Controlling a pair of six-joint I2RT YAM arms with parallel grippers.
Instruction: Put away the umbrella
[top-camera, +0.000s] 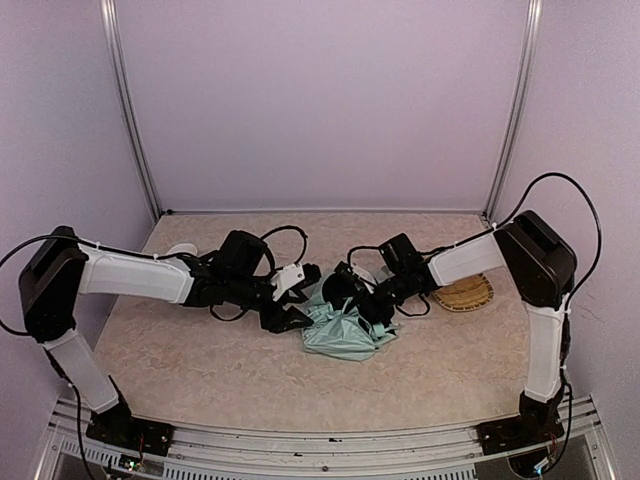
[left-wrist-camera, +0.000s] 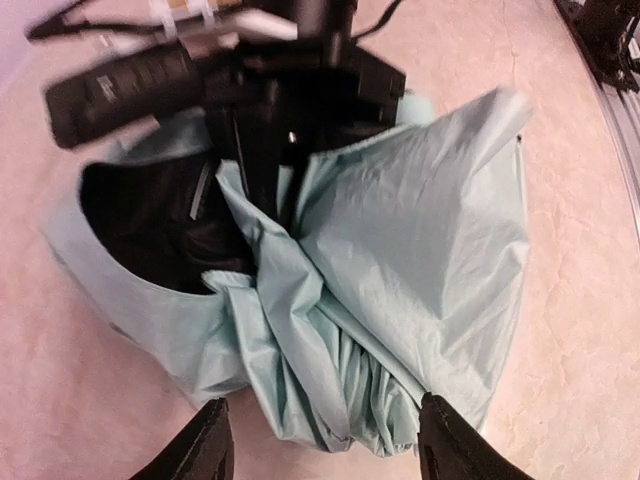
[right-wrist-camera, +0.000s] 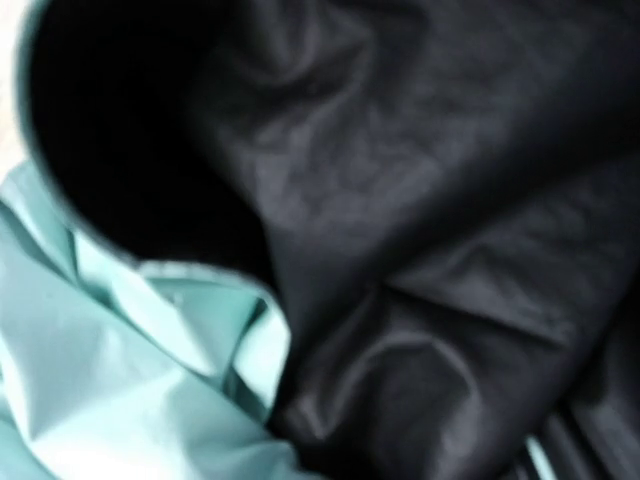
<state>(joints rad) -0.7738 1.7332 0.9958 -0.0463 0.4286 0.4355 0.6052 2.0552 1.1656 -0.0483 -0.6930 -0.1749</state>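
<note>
The umbrella (top-camera: 345, 330) lies crumpled at mid-table, pale mint-green fabric with its black underside showing (left-wrist-camera: 160, 220). My left gripper (top-camera: 298, 300) is at its left edge. In the left wrist view this gripper (left-wrist-camera: 325, 440) stands open, one black fingertip (left-wrist-camera: 205, 445) on each side of a bunched end of fabric (left-wrist-camera: 340, 390), with nothing gripped. My right gripper (top-camera: 366, 300) reaches in from the right and is shut, its tip (left-wrist-camera: 268, 175) pinching a fold of the canopy. The right wrist view is filled with black and mint fabric (right-wrist-camera: 130, 380); its fingers are hidden.
A woven straw tray (top-camera: 465, 295) lies at the right, under the right forearm. A pale round object (top-camera: 180, 250) shows behind the left forearm at the back left. Cables loop above both wrists. The table's metal front rail (top-camera: 320, 440) runs between the two arm bases.
</note>
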